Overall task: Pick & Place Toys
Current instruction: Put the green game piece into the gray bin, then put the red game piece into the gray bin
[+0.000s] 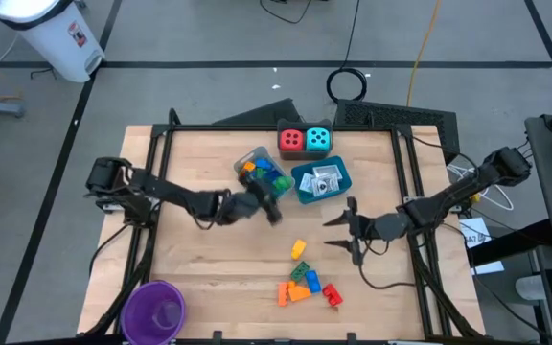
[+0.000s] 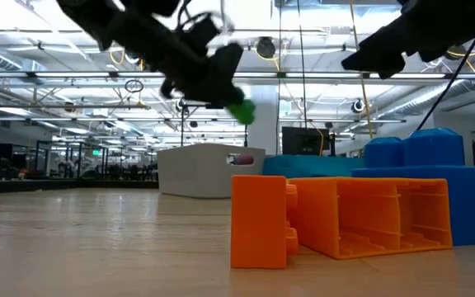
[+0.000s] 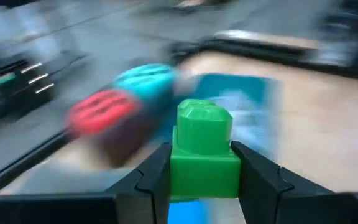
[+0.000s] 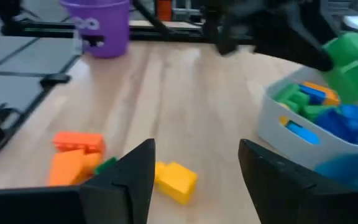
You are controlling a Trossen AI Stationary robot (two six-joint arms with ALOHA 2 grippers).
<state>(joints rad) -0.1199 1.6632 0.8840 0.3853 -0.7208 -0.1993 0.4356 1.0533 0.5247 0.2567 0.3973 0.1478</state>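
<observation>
My left gripper [image 1: 274, 199] is shut on a green brick [image 3: 204, 149], held above the table beside the clear tray [image 1: 261, 174] of blue, green and orange bricks. The brick also shows in the low view [image 2: 241, 110] and in the right wrist view [image 4: 348, 65]. My right gripper [image 1: 338, 233] is open and empty over the table's right middle, near a yellow brick [image 1: 298, 250]. A loose pile of orange, green, blue and red bricks [image 1: 307, 285] lies near the front edge. The red die [image 1: 291, 140] and the cyan die [image 1: 319, 140] stand at the far edge. A blue tray [image 1: 320, 181] holds white packets. My left gripper pinches the green brick's two opposite sides [image 3: 174, 171] between its two fingers, low on the brick. The brick's studded top [image 3: 204, 115] stands out past the fingertips. The brick is lifted clear of the table and the tray.
A purple cup [image 1: 153, 309] stands at the near left corner. The dark frame rails [image 1: 151, 182] run along the table's left and right sides. Bare wood lies between the cup and the loose bricks.
</observation>
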